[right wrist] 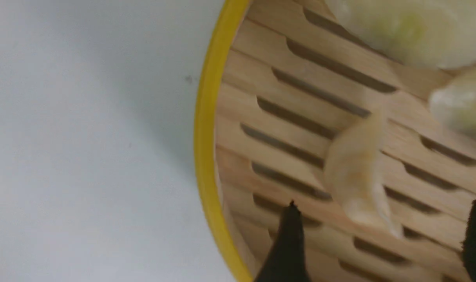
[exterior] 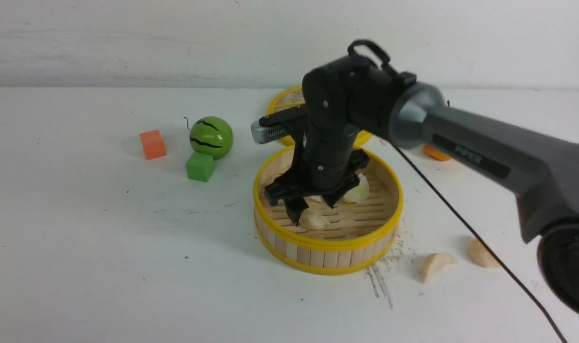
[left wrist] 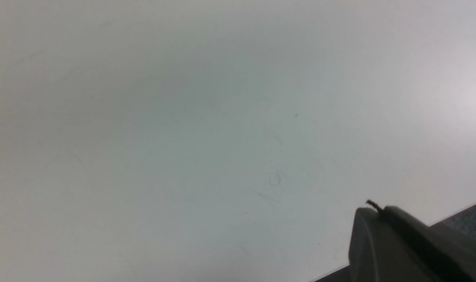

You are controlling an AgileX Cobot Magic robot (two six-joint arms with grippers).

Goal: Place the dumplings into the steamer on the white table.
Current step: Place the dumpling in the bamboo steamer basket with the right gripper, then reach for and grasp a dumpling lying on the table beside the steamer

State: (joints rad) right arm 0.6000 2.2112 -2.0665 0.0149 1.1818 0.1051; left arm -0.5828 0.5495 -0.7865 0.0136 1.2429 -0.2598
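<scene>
The steamer [exterior: 327, 245] stands on the white table [exterior: 103, 247], right of centre. My right gripper [exterior: 313, 207] reaches down into it and is open. A cream dumpling [exterior: 314, 220] lies on the slatted floor just below its fingertips, touching neither. In the right wrist view this dumpling [right wrist: 355, 172] lies loose between the spread fingers of the right gripper [right wrist: 384, 219], near the yellow rim [right wrist: 206, 129]. Two pale green dumplings [right wrist: 402, 27] [right wrist: 461, 103] lie farther in. Two cream dumplings [exterior: 437, 263] [exterior: 480, 252] lie on the table, right of the steamer. My left gripper [left wrist: 373, 211] is shut and holds nothing.
The woven lid [exterior: 289, 102] lies behind the steamer. A green striped ball [exterior: 211, 137], a green cube [exterior: 199, 166] and an orange cube [exterior: 152, 144] sit to the left. An orange object [exterior: 436, 153] shows behind my right arm, whose cable crosses the table's right side.
</scene>
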